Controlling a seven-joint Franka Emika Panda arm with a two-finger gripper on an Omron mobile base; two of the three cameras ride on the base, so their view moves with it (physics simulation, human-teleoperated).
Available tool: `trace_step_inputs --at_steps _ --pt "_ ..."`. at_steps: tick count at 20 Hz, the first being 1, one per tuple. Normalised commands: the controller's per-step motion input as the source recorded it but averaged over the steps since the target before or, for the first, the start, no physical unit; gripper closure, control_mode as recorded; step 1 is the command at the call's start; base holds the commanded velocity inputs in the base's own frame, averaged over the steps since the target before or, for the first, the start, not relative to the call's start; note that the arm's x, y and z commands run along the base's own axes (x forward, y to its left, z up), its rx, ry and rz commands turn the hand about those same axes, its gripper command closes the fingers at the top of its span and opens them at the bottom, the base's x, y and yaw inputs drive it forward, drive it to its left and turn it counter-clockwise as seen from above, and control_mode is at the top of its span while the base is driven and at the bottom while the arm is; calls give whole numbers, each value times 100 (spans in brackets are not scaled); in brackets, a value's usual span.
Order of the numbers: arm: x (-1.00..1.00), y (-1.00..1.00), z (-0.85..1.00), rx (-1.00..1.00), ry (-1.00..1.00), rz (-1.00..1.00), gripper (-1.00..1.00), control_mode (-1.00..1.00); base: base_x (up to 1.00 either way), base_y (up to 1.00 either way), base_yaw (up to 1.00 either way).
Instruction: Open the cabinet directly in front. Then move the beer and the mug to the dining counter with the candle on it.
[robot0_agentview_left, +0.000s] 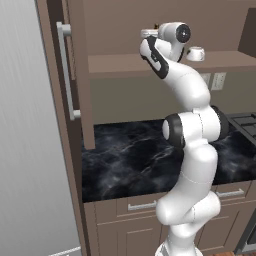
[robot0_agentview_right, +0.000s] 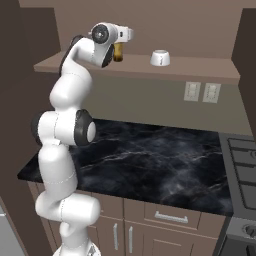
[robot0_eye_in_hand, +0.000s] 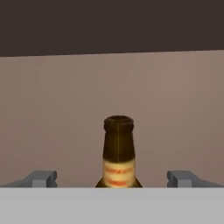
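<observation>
With its door (robot0_agentview_left: 75, 75) swung out to the left, the cabinet (robot0_agentview_left: 165, 30) stands open, shelf (robot0_agentview_right: 200, 67) exposed above the black marble bench (robot0_agentview_right: 150, 160). Arm is raised to shelf height, wrist above the shelf edge in both base views. Tool (robot0_eye_in_hand: 112, 179) is open wide: in hand view the two grey fingertips (robot0_eye_in_hand: 41, 178) sit far apart, one on each side of the beer (robot0_eye_in_hand: 118, 153), w/ clear gaps between them & the glass, so no contact. Beer stands upright on the shelf, roughly centred between the fingertips, neck & yellowish label facing the camera, cabinet back wall behind it. In right base view the beer (robot0_agentview_right: 118, 52) shows as an amber body just beyond the hand, partly hidden by it. Mug (robot0_agentview_right: 160, 58) sits upright on the same shelf, well apart from the bottle, toward the right side; in left base view the mug (robot0_agentview_left: 195, 53) appears just right of the wrist. Two wall outlets (robot0_agentview_right: 201, 92) are on the backsplash below the shelf. Stove (robot0_agentview_right: 242, 160) is at the bench's right end.
</observation>
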Motion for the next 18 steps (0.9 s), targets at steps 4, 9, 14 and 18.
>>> trace_step_inputs --at_steps 4,9,14,18 --pt "18 0 -2 0 0 0 -100 -100 0 0 0" --pt "19 0 -3 0 0 0 -100 -100 0 0 0" --pt "19 0 -3 0 0 0 -100 -100 0 0 0" --pt "20 0 -1 0 0 0 -100 -100 0 0 0"
